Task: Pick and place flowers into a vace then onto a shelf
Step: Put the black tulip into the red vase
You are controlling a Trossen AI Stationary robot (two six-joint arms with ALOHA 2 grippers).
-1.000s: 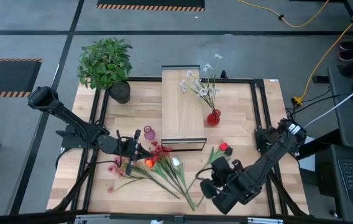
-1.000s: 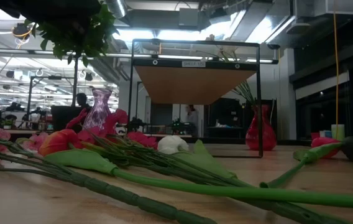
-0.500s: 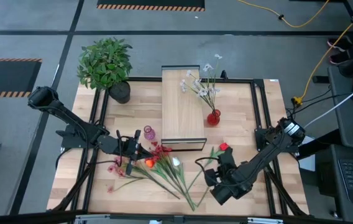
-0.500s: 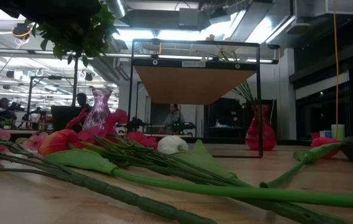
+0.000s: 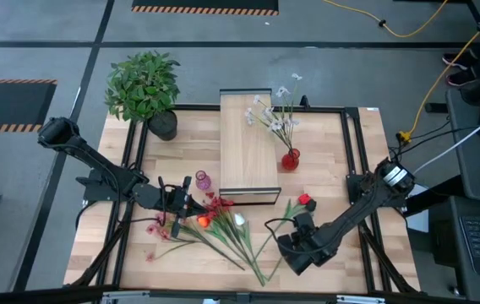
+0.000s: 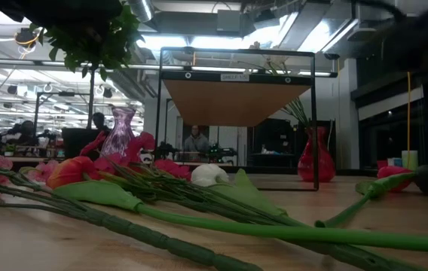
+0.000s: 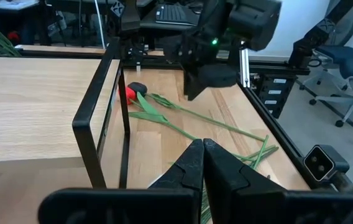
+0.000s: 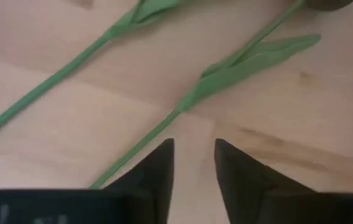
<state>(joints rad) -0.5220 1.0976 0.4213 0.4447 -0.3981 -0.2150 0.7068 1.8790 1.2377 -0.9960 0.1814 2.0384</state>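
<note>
Loose flowers (image 5: 223,224) lie in a heap on the table in front of the shelf (image 5: 246,143). A red tulip (image 5: 305,201) lies apart to their right, its green stem (image 8: 183,106) flat on the wood. My right gripper (image 5: 286,241) points down over a black tulip's stem next to it, open, its fingertips (image 8: 193,146) just above the table beside the stem. My left gripper (image 5: 179,208) hovers shut over the heap's left end, near a small purple vase (image 5: 202,180); its shut fingers (image 7: 202,149) hold nothing.
A red vase (image 5: 290,158) with white flowers stands on the table right of the shelf. A bushy potted plant (image 5: 143,84) stands at the far left corner. A black frame (image 5: 354,152) runs around the table. A second stem (image 8: 46,87) lies next to the red tulip's.
My right gripper has come down toward the table over the black tulip's stem, shifting a little away from the heap of flowers, and now points more steeply down. The flowers and my left arm have stayed where they were.
</note>
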